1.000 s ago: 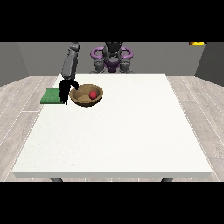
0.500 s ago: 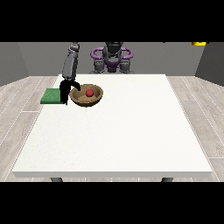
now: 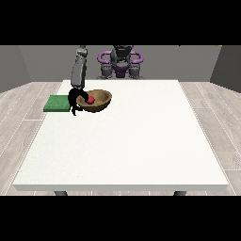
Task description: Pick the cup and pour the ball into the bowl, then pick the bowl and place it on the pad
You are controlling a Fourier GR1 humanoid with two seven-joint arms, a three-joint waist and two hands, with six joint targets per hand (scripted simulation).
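bowl [image 3: 95, 100] (ball [image 3: 91, 100] inside) tilted slightly in place.

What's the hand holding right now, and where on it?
The hand at the view's left holds the wooden bowl by its left rim; the red ball lies inside.

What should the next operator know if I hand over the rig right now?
Hand at the view's left: at the near-left rim of the brown bowl, fingers curled over it.
Other hand: not in view.
Red ball lies inside the bowl, so the pour is done. No cup visible.
The bowl sits on the white table, just right of the green pad, not yet on it.
Left to do: lift the bowl and set it on the pad.
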